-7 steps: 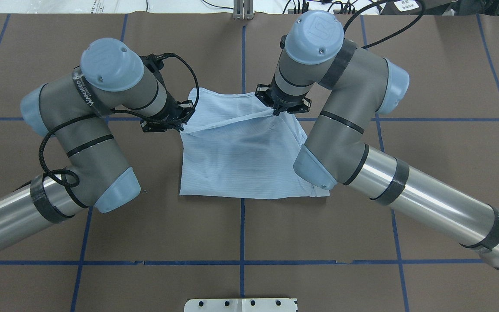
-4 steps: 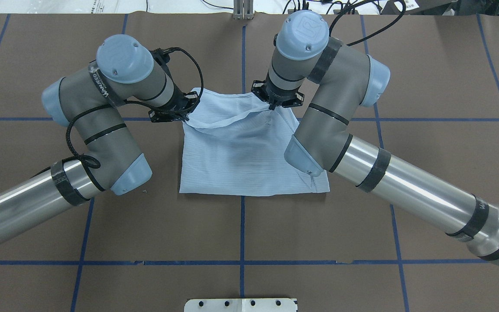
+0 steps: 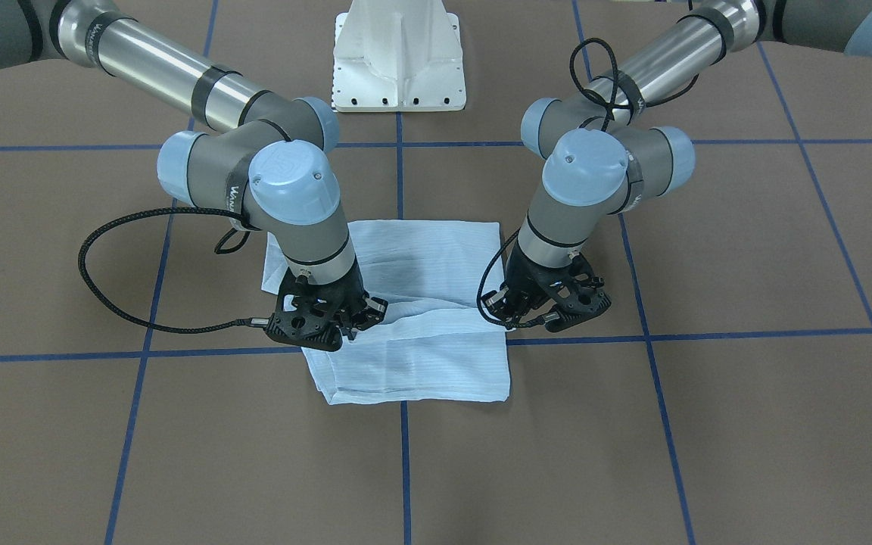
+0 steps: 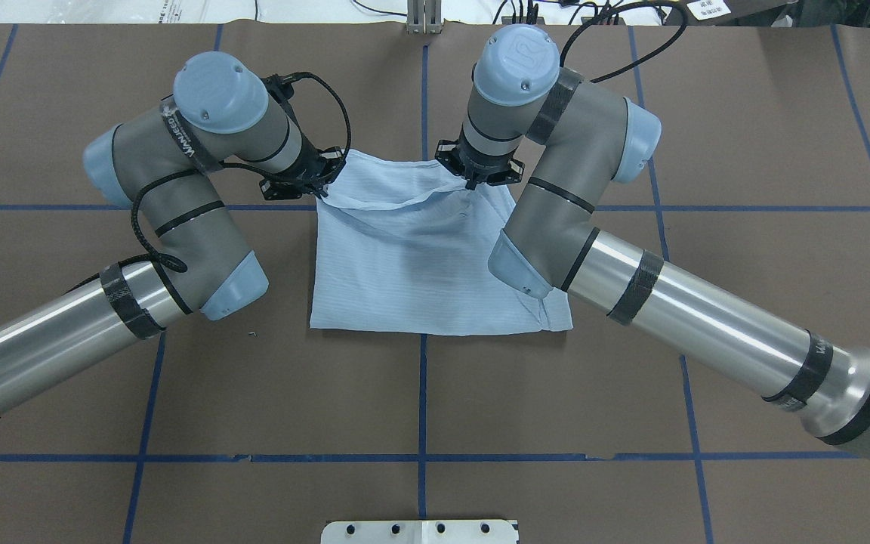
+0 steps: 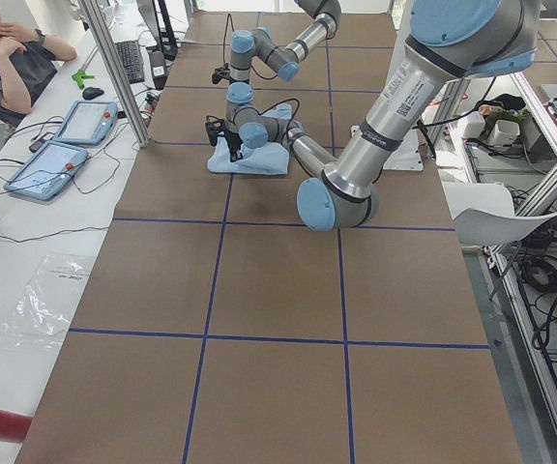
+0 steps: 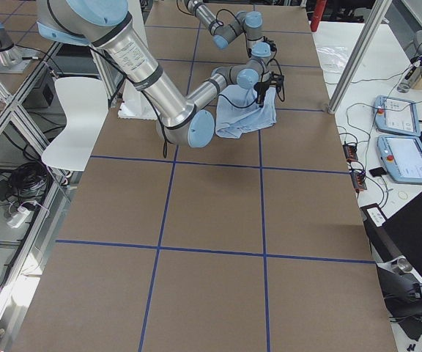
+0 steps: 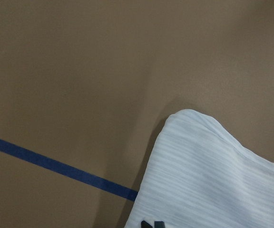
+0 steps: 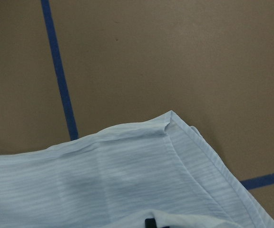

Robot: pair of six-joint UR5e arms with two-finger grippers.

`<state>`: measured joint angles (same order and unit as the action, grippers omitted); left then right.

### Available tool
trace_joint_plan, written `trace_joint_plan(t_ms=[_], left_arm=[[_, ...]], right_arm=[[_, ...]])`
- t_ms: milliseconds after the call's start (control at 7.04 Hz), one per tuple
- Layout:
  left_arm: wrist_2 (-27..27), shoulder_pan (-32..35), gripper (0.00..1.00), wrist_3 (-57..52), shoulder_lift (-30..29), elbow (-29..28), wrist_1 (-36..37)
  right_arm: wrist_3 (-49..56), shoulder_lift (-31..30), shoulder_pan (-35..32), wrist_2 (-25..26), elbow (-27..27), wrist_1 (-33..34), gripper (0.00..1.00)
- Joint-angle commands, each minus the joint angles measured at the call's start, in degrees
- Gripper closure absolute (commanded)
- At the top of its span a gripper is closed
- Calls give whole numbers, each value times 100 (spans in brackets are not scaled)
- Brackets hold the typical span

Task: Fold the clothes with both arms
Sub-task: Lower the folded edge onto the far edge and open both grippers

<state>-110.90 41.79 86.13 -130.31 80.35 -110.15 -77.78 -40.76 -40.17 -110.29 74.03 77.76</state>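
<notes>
You have the brown table (image 4: 707,264) in every view, marked into squares by blue tape lines (image 4: 421,393). Across it reach the 2 arms: the left arm (image 4: 178,196) comes in from the overhead view's left, the right arm (image 4: 593,249) from its right, and both bend inward so that their wrists point down at the same patch near the table's middle.

There lies the shirt (image 4: 412,264), pale blue with fine stripes, folded into a roughly square bundle that straddles the central tape line. Most of it rests flat on the table. Part of the right arm's elbow hangs over its right side in the overhead view. One loose edge is raised off the layers below and sags in a shallow curve between the 2 grippers; the bundle's far edge lies a little beyond them.

The white pedestal base (image 3: 398,53) stands at the robot's side of the table, well apart from the shirt.

The left gripper (image 4: 323,189) is clenched on the raised edge at the shirt's left end, and the right gripper (image 4: 471,183) is clenched on that same edge at its right end. Each wrist camera shows you 1 corner of striped cloth over bare table with a tape line close by.
</notes>
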Motion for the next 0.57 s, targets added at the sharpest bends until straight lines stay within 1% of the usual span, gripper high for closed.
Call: trace_joint_plan(t_ms=[0,284,426], left_arm=[[16,4,1,-8,-3,-20,-7],[-2,223,1,-69,5,-20,11],[-28,346,1,-418,58,15,45]], right_arm=[[323,-11,-35,43,-29,-6,0],[684,-2,-289,-45,-143,-6,0],[903,-10,-464,-280,-144,-6,0]])
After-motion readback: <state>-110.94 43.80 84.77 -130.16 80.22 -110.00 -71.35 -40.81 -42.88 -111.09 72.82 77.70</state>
